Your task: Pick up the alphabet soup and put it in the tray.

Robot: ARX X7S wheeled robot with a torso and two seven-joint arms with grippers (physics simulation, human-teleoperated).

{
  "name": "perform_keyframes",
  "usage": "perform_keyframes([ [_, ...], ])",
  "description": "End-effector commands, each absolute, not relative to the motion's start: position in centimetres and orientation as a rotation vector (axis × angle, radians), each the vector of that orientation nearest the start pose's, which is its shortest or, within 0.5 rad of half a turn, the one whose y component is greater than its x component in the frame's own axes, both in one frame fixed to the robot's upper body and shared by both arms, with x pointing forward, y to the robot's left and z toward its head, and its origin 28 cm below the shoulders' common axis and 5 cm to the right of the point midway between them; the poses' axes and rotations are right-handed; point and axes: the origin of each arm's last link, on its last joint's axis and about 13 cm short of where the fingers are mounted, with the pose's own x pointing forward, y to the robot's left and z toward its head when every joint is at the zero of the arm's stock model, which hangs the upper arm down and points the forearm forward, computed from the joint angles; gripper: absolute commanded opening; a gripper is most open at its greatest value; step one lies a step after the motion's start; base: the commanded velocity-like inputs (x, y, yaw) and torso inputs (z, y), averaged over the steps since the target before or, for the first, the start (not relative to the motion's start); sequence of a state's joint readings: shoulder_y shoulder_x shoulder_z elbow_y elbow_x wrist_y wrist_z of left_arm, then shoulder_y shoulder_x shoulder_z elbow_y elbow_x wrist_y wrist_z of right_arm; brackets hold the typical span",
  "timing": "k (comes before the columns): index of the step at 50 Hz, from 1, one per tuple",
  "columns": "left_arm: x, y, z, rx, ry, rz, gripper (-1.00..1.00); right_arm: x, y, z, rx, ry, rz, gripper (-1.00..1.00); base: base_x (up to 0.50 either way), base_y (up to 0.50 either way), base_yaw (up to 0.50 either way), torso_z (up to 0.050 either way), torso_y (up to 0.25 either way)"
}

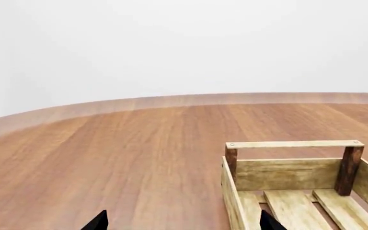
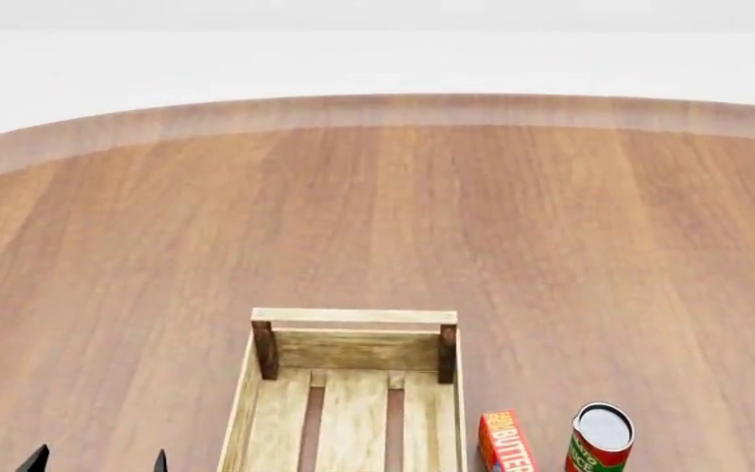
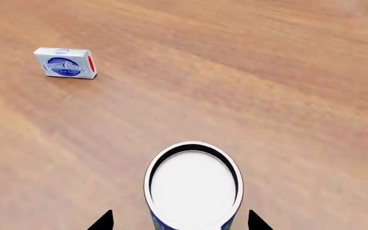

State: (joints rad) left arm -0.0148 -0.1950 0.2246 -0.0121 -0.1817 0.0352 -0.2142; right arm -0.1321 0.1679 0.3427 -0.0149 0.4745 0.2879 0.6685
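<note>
The alphabet soup [image 3: 193, 184], a can with a pale white top and a blue label, stands upright on the wooden table in the right wrist view. My right gripper [image 3: 179, 223] is open, with one dark fingertip on each side of the can and a gap to each. The can is out of view in the head view. The tray [image 2: 347, 318], a light-wood slatted crate with dark corner posts, lies at the near middle of the head view and is empty. It also shows in the left wrist view [image 1: 293, 143]. My left gripper [image 1: 182, 225] is open and empty, just left of the tray [image 2: 98, 464].
A red-and-green can [image 2: 600, 440] and an orange butter box [image 2: 505, 442] stand right of the tray. A small white-and-blue box [image 3: 65, 63] lies on the table beyond the soup. The round table's far edge [image 2: 377, 103] meets a white background.
</note>
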Motion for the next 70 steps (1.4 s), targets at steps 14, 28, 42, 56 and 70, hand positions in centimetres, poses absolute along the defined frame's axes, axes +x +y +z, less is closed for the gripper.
perform_keyframes([
  [14,20.9,20.8,1.2,0.013,0.002,-0.004,1.0,16.5,-19.8,-1.7,0.207,0.417,-0.969,1.0,0.0,0.0,0.0,0.0,0.0],
  [28,20.9,20.8,1.2,0.015,0.002,-0.003,1.0,16.4,-20.1,-2.6,0.202,0.435,-0.985,1.0,0.0,0.0,0.0,0.0,0.0],
  [42,20.8,20.8,1.2,0.014,0.002,-0.003,1.0,16.8,-20.3,-3.2,0.195,0.441,-0.99,1.0,0.0,0.0,0.0,0.0,0.0],
  [56,20.8,20.8,1.1,0.014,0.002,-0.003,1.0,16.7,-20.2,-2.9,0.182,0.433,-0.991,-1.0,0.0,0.0,0.0,0.0,0.0],
  [70,20.8,20.8,1.1,0.012,0.004,-0.004,1.0,16.8,-18.7,1.0,0.15,0.315,-0.88,-1.0,0.0,0.0,0.0,0.0,0.001],
])
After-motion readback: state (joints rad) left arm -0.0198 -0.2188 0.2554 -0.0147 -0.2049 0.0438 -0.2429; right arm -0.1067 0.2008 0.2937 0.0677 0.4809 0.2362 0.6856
